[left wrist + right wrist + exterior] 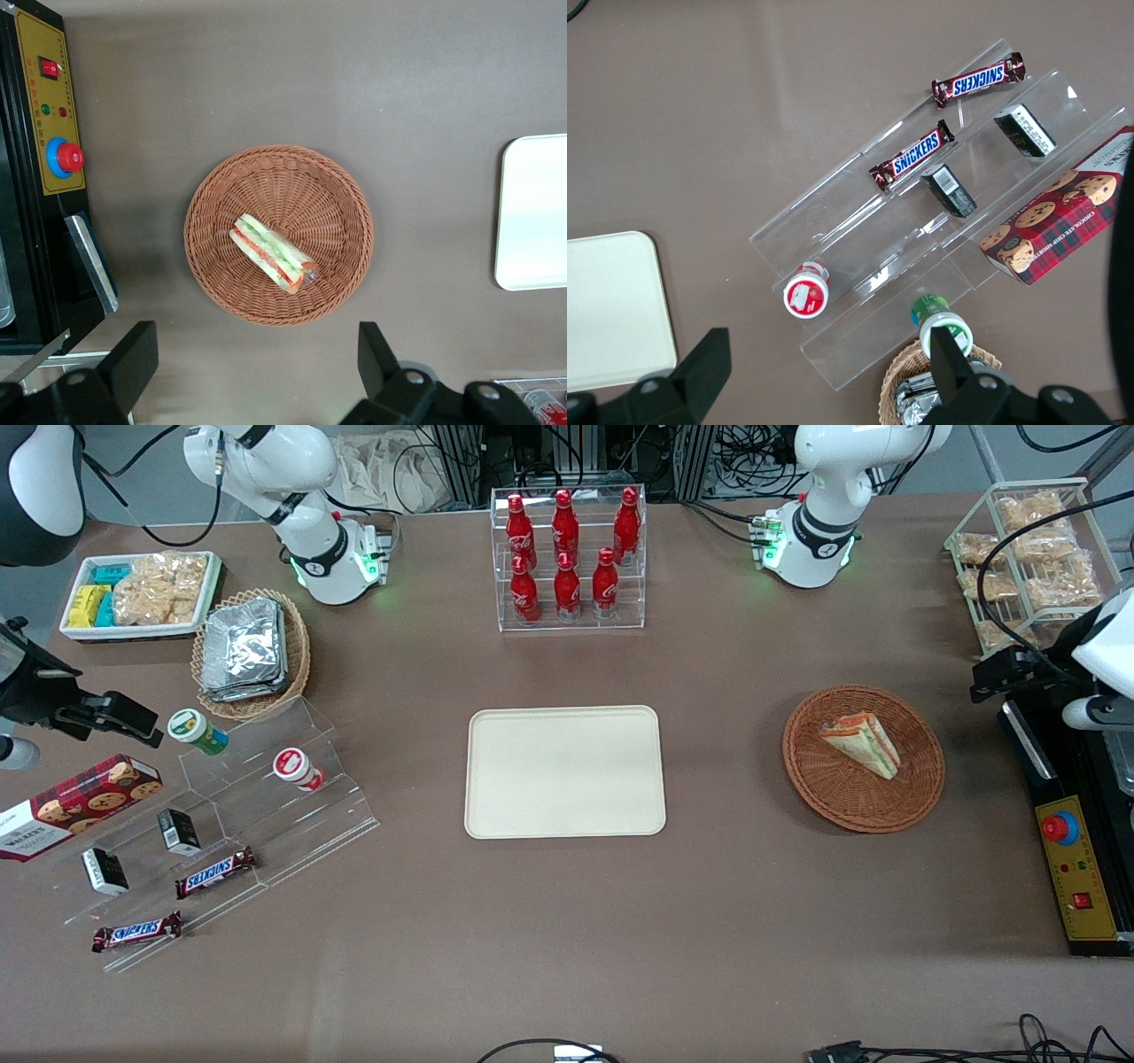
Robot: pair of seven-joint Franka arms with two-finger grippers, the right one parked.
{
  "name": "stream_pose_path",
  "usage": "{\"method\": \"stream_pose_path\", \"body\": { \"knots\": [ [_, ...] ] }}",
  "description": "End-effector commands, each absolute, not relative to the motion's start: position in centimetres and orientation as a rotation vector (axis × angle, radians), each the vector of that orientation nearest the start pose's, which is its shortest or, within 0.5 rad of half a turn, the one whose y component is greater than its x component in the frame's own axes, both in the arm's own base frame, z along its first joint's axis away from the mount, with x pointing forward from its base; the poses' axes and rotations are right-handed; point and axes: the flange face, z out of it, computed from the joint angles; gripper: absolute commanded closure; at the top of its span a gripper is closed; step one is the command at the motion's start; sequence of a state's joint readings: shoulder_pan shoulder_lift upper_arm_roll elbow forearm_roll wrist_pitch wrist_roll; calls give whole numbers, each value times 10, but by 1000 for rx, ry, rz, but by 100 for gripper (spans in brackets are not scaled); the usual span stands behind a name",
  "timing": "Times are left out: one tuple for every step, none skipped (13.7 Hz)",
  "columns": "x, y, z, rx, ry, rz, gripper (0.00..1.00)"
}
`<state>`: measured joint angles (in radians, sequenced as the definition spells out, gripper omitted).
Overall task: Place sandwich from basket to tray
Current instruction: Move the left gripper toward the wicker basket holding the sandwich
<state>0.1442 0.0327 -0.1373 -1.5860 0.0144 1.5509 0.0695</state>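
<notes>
Gripper (252,367): hanging high over the table, fingers spread wide, gripping nothing. Sandwich (273,253): lying in the basket (213,221) directly below, long axis running diagonally to the finger gap. Tray (532,212): waiting well apart sideways.

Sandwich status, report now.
Gripper open, fingers spread, hovering above the basket. Sandwich lying in the basket, untouched. Tray bare, nothing between it and the basket.

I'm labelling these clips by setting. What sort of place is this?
Likely a robotics lab staged as a snack counter: cola bottles in a clear rack, a sandwich in a basket, and a control box. The gripper hangs open above the basket.
</notes>
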Motion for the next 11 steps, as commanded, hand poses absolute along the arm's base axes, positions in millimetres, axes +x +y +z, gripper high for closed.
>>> {"method": "stream_pose_path", "body": {
  "knots": [
    [562,-1,606,-3121,91,81,0],
    [562,0,605,-3123,89,88,0],
    [562,1,605,-3123,84,93,0],
    [562,2,605,-3125,77,96,0],
    [561,4,604,-3125,63,103,0],
    [559,4,600,-3121,13,122,0],
    [558,4,591,-3115,-70,149,0],
    [556,4,578,-3107,-148,172,0],
    [553,3,569,-3100,-194,171,0],
    [549,3,553,-3095,-226,175,0],
    [541,6,537,-3089,-265,159,0]
  ]
}}
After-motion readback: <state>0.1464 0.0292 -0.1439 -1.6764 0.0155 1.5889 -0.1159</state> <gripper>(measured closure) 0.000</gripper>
